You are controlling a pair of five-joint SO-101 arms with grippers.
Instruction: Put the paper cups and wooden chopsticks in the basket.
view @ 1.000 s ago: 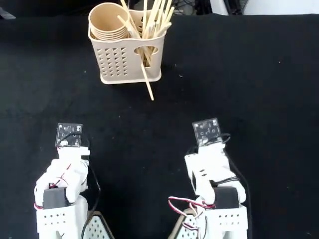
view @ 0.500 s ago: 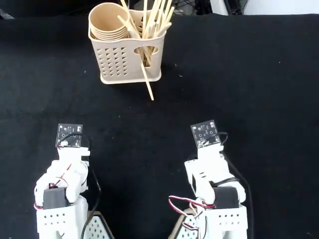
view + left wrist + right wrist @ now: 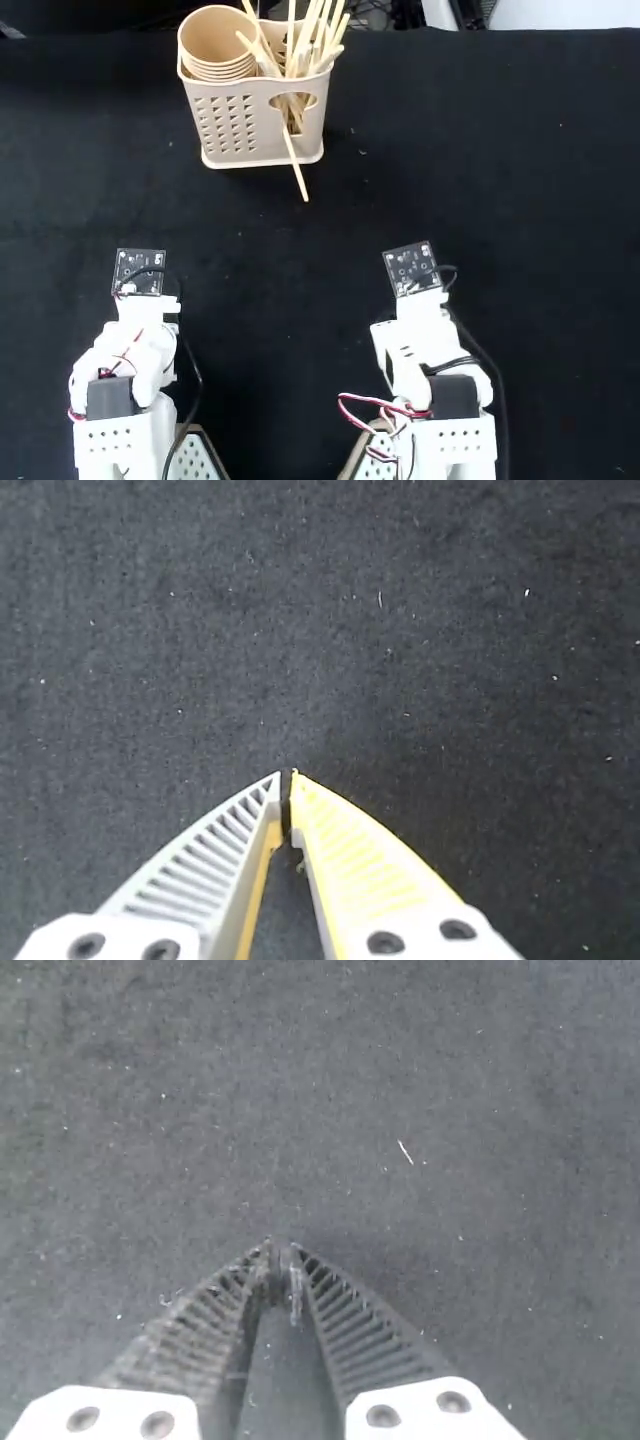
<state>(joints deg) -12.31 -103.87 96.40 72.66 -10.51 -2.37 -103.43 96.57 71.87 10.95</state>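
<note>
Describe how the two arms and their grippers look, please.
Both arms are white, with black motors and red, white and black cables. The left gripper has one white and one yellow ribbed triangular finger; the right gripper has two dark ribbed fingers.

Looked like robotics lab bench: table (image 3: 520,150) draped in black cloth; white printed arms (image 3: 125,370) carried exposed wires (image 3: 365,412), bare circuit boards (image 3: 139,272); cable tangle (image 3: 375,12) lay behind.

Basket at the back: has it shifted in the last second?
No. The basket keeps its place against the table's far edge, its leaning chopstick too.
</note>
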